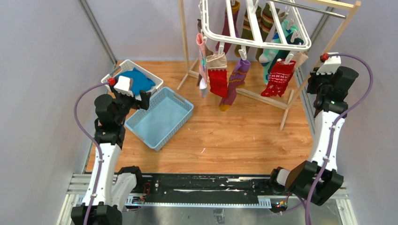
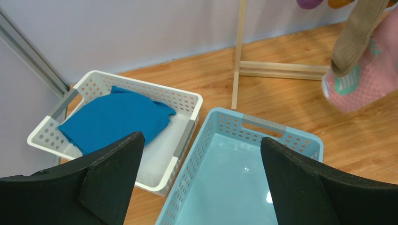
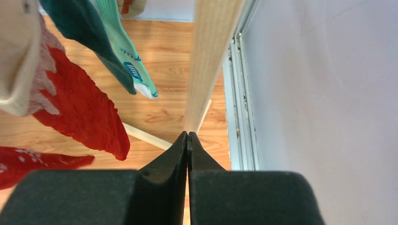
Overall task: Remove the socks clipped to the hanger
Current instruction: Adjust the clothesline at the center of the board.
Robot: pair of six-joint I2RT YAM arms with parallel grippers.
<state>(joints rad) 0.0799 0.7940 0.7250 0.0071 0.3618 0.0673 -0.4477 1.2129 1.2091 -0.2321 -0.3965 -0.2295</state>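
Note:
The white hanger (image 1: 263, 45) hangs from the wooden rack at the back, with several socks clipped under it. Among them are a red sock (image 1: 217, 82), a purple sock (image 1: 237, 77) and a red patterned sock (image 1: 279, 78). The patterned one also shows in the right wrist view (image 3: 84, 112), beside a teal sock (image 3: 119, 51). My right gripper (image 3: 188, 136) is shut with nothing between its jaws, just right of these socks and close to the rack's wooden leg (image 3: 209, 61). My left gripper (image 2: 202, 145) is wide open and hovers over the light blue basket (image 2: 263, 124).
A white basket (image 1: 155, 80) holding a folded blue cloth (image 1: 136, 79) stands at the back left, touching the light blue basket (image 1: 180, 100). The wooden rack's foot bar (image 1: 263, 97) runs across the floor. A wall and metal rail (image 3: 239, 93) lie close on the right.

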